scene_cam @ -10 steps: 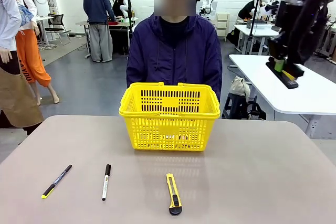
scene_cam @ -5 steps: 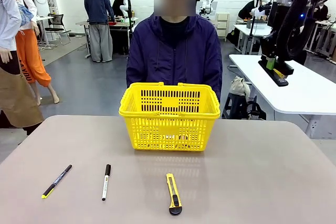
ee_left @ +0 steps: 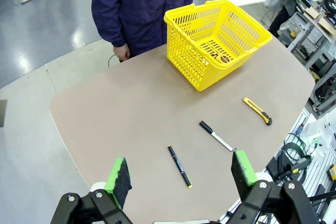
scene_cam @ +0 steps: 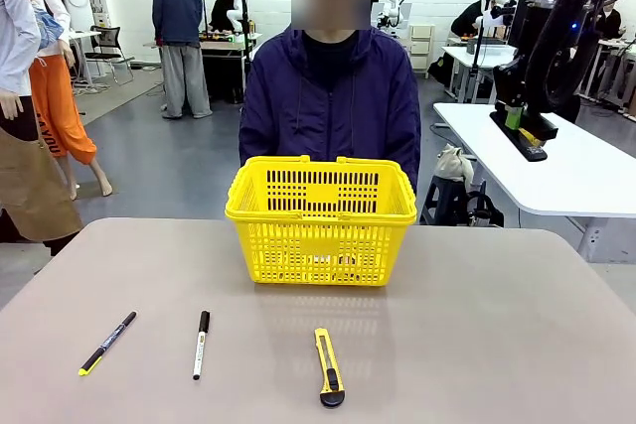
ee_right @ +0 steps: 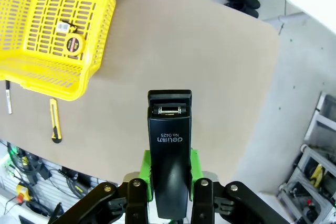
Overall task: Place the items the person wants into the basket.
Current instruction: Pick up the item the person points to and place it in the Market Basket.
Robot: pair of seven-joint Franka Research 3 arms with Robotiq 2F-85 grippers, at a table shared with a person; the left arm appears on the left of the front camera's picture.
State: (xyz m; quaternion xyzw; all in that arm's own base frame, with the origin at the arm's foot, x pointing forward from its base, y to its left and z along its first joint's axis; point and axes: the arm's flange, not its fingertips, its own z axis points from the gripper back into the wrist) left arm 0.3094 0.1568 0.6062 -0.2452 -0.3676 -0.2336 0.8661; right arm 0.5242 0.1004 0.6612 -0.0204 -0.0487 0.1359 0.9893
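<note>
- Green-padded fingers (ee_right: 193, 167) of the right gripper (ee_right: 169, 174) are clamped on the black desk stapler (ee_right: 169, 145), which is held lengthwise between them, high above the grey-brown table (ee_right: 199, 51) near its right edge.
- White lettering is seen on the stapler's top.
- Wide-spread and empty, the left gripper (ee_left: 181, 174) is held above the table's left side.
- Well apart from the stapler, the bright yellow slotted plastic basket (ee_right: 100, 35) is seen, with the small round yellow-and-black tape measure (ee_right: 74, 44) on its floor.
- The slim white black-capped marker (scene_cam: 201, 343) is ringed by bare tabletop.
</note>
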